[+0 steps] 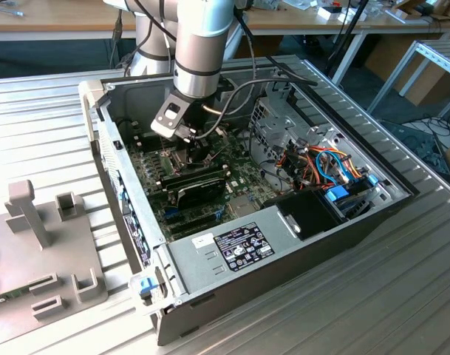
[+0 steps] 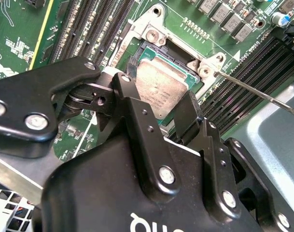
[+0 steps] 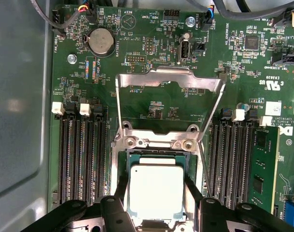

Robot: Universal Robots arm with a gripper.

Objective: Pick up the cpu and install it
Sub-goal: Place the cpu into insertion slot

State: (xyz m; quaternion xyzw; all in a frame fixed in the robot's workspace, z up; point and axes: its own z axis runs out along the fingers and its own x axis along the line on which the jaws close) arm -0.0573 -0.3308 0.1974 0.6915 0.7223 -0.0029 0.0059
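Gripper on 1 arm reaches down into 1 open PC case lying on ribbed metal table, w/ 1 power supply along the case edge nearest the exterior camera. In both wrist views 2 black fingers clamp 1 cpu by opposite sides, silver top up. The cpu is w/in the square socket approx mid motherboard; can't tell if fully seated. 1 hinged socket frame is swung open, off the cpu, w/ 2 screws at its hinge end. 1 thin lever rod runs beside the socket. Black memory slots flank the socket on both sides; 1 green memory module sits in the outer slot on one side. 1 coin cell lies beyond the frame. 1 grey fixture plate sits on the table at the exterior view's left, well apart from the case.
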